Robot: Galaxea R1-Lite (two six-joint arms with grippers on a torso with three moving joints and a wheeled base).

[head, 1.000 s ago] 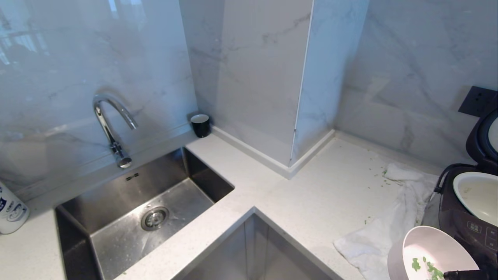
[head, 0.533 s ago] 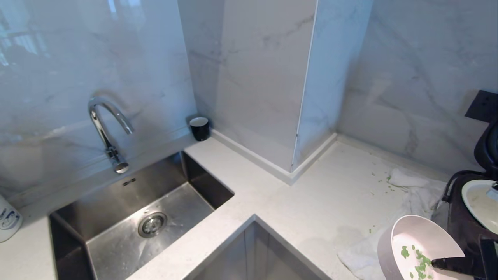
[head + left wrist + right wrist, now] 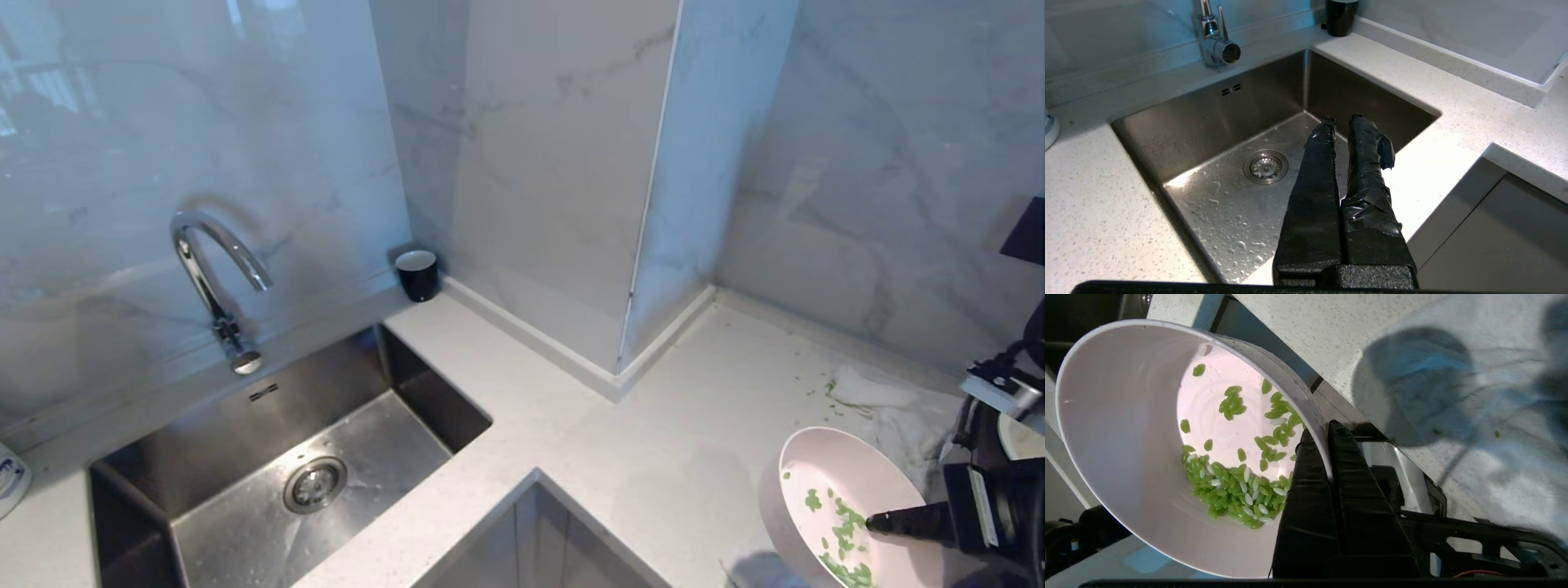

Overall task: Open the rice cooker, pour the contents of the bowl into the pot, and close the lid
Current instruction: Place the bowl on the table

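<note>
The right gripper, its black tape-wrapped fingers pinched tight on the rim of the small round bowl, pale pink outside and inside, held it tilted in the air at the near right, above the speckled white stone countertop. Inside the bowl, the contents, small glossy bright-green oval grains mixed with a few whitish ones, lay heaped against the lower side, with loose grains scattered higher up the wall. Only a sliver of the cream-white inner pot showed at the right edge, just beyond the bowl. A crumpled white cloth lay on the countertop behind the bowl, with a few green bits strewn near it. To the left, the left gripper hung over the rectangular brushed-steel sink, its wrapped fingers nearly together and empty. A curved chrome tap stood behind the sink, and a small black cup sat in the far corner against the glossy marble wall.
</note>
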